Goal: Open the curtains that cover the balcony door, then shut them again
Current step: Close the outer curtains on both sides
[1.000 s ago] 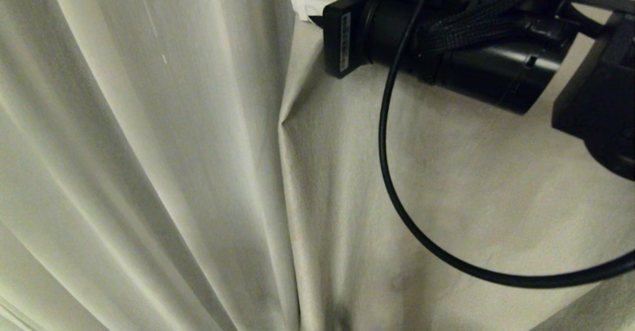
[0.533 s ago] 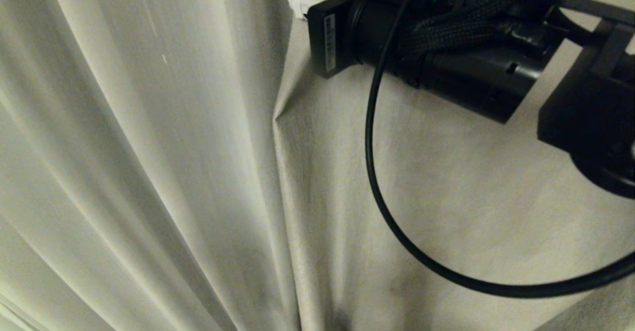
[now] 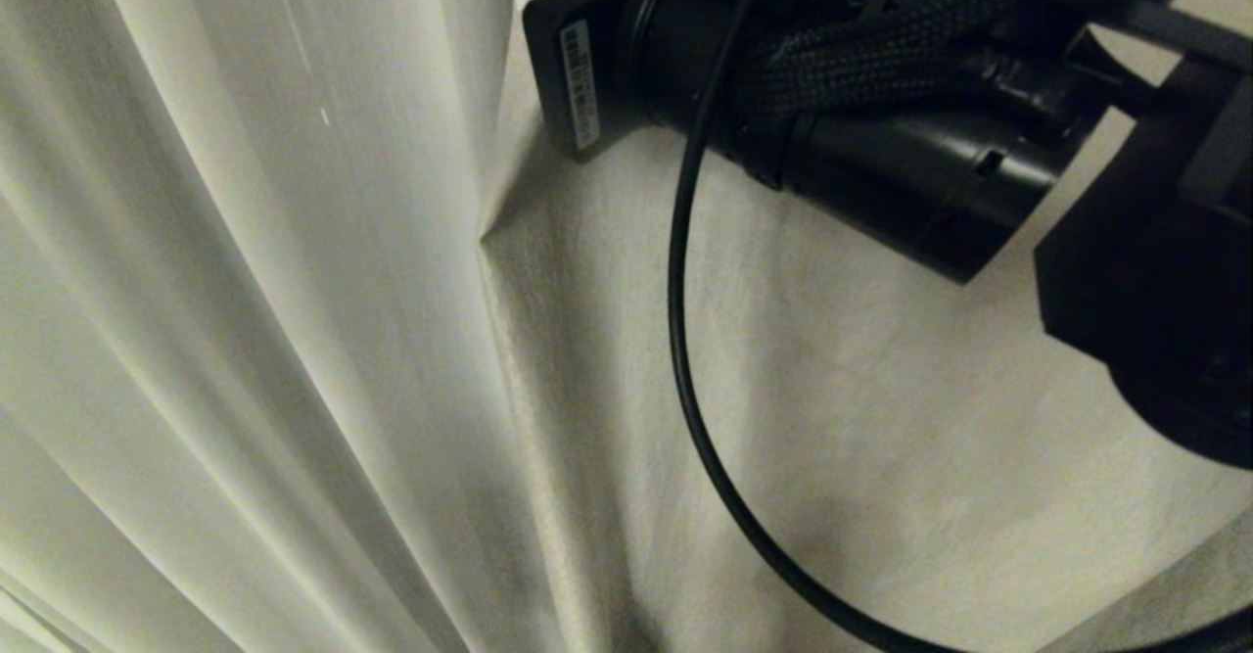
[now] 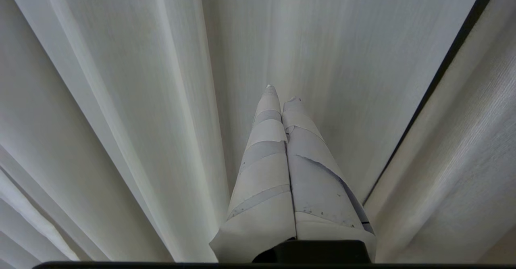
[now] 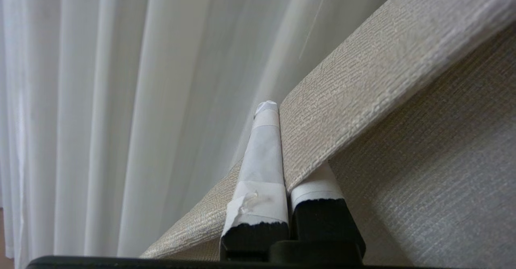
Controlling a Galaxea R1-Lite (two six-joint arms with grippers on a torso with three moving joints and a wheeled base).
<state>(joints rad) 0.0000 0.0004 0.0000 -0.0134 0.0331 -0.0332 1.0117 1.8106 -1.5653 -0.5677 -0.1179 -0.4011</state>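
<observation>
One barcode sticker, text unreadable

right pincer on curtains edge

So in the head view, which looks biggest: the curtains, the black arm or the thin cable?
1. Curtains, filling most of the view.
2. Right arm, though nearness to the camera enlarges it.
3. Cable.

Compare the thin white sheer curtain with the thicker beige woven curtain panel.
The thin white sheer curtain is translucent with many narrow pleats; the thicker beige woven curtain panel is opaque, coarse-textured and flatter. The sheer hangs free; the woven panel's hemmed edge is pinched in the right hand. Both are pale, vertically hanging fabric.
</observation>
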